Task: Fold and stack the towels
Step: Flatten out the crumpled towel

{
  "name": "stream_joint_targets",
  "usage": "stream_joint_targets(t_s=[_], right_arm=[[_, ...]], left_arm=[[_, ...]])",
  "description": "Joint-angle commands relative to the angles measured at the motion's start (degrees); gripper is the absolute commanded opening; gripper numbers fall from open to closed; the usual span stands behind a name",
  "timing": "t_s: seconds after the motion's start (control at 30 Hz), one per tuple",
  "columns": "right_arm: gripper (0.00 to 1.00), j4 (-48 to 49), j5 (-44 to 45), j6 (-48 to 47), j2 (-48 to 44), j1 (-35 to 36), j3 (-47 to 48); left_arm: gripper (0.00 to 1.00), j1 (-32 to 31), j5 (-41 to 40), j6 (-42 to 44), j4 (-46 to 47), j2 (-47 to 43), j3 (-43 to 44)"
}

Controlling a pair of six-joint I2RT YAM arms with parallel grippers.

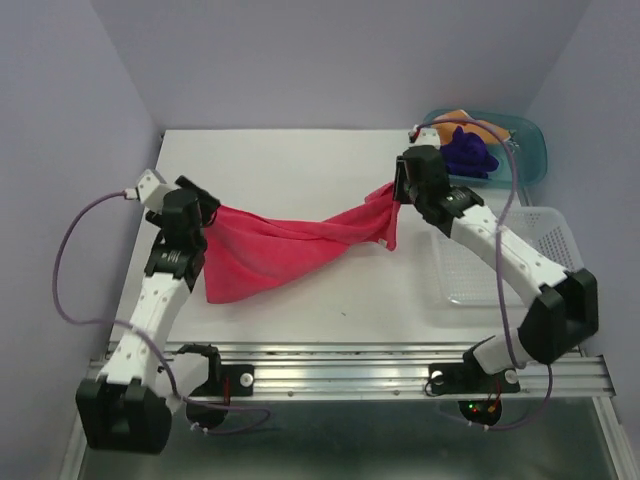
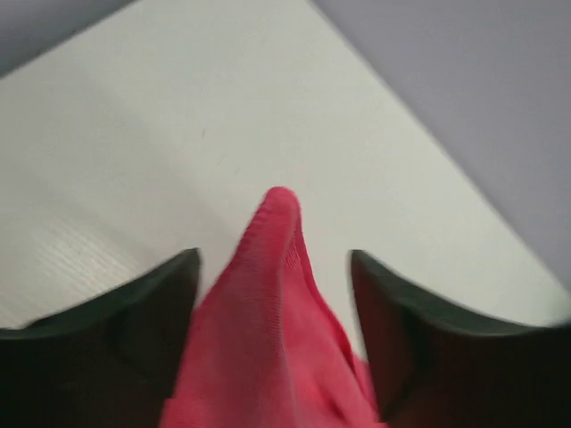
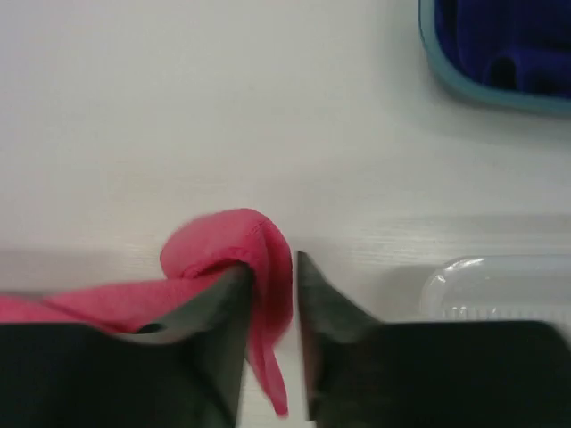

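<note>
Pink-red towel [image 1: 290, 245] hangs stretched over the table [image 1: 300, 160] between both arms, its L part draping onto the surface; we judge it is held so to spread it flat for folding. R gripper [image 3: 272, 263]: jaws nearly closed, pinching a thin fold; L gripper [image 2: 272, 257]: jaws wide and opening, a thick bunch loose between them. Purple towel [image 1: 468, 152] and orange towel [image 1: 457, 117] sit in the teal bin [image 1: 530, 150], the orange mostly hidden; which corners are held we cannot tell.

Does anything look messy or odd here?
The pink-red towel hangs twisted and sagging between the left fingers and right fingers, not flat. The purple towel lies crumpled in the teal bin. Nothing looks spilled or torn.
</note>
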Motion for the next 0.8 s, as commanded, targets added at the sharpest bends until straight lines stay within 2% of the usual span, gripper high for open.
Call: stream_joint_targets(t_s=[0.0, 0.03, 0.07, 0.1, 0.13, 0.17, 0.27, 0.43, 0.6, 0.77], right_arm=[[0.54, -5.05, -0.79, 2.47, 13.60, -4.82, 8.04], [0.61, -7.24, -0.88, 2.29, 15.45, -4.91, 10.32], [0.73, -7.69, -2.71, 1.42, 17.38, -4.82, 12.52], [0.80, -6.74, -4.55, 0.63, 17.49, -4.82, 12.63], [0.92, -5.60, -6.22, -0.60, 17.23, -4.82, 12.11], [1.00, -4.54, -7.72, -0.96, 16.62, -4.82, 11.23], [1.00, -1.11, -12.03, -0.70, 13.98, -4.30, 6.23], [1.00, 4.08, -14.58, 3.16, 12.66, 1.76, -3.01], [1.00, 6.01, -14.24, 9.23, 19.94, 5.54, -5.12], [1.00, 3.03, -10.12, 10.73, 28.73, 5.72, -0.74]], left_arm=[[0.99, 1.51, 3.86, 2.12, -3.02, 15.51, 5.94], [0.99, 1.51, 4.49, 2.72, -3.55, 17.10, 6.83], [0.99, 1.51, 4.41, 2.64, -3.73, 17.99, 7.01], [0.99, 1.51, 3.88, 2.12, -3.47, 17.56, 6.58], [0.99, 1.51, 3.79, 1.94, -2.86, 16.95, 5.88], [0.99, 1.51, 3.88, 1.68, -2.16, 16.16, 4.91], [0.99, 1.51, 5.28, 1.85, 1.36, 12.47, 0.17], [0.99, 1.60, 8.79, 2.82, 3.12, 14.65, -0.73], [0.99, 1.52, 12.49, 2.91, 3.03, 18.16, -0.63], [0.99, 1.51, 18.98, 2.99, 6.72, 18.61, -3.97]])
